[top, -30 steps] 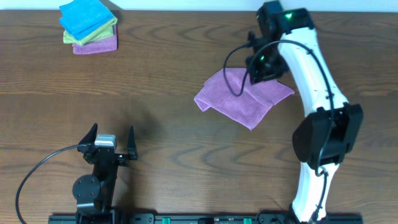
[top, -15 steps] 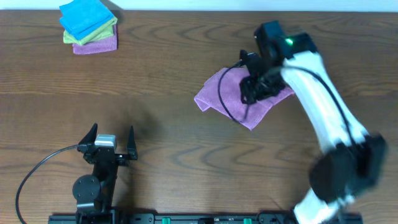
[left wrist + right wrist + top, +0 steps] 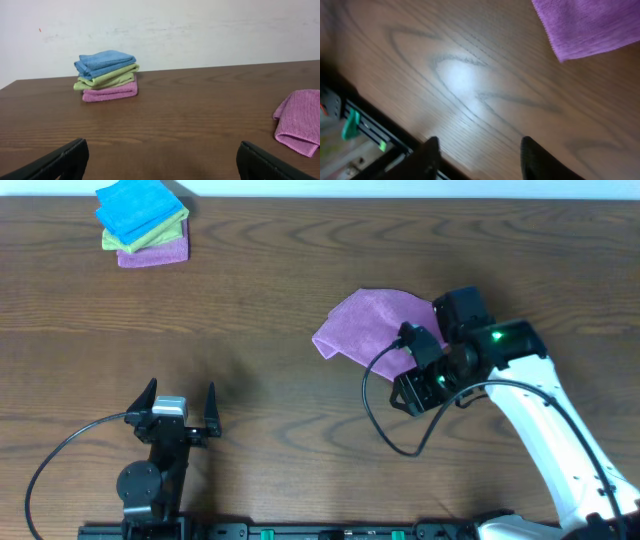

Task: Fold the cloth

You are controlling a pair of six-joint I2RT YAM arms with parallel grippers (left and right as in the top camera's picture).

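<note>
Cloth (image 3: 370,330) lies folded on the table (image 3: 250,310), just beyond the right gripper (image 3: 479,152), whose parted, empty jaws have drawn back off it. Left gripper (image 3: 180,402) sits wide open, well apart.

Top-down, 2 wrist cams; cloth (image 3: 370,330) shared

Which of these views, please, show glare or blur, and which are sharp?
Right wrist view: a bright glare patch on the table, and the picture is soft throughout, with the edge of the cloth fuzzy. Left wrist view: evenly lit and sharp, the folded stack crisp. Overhead view: sharp, with no glare on the wood.
</note>
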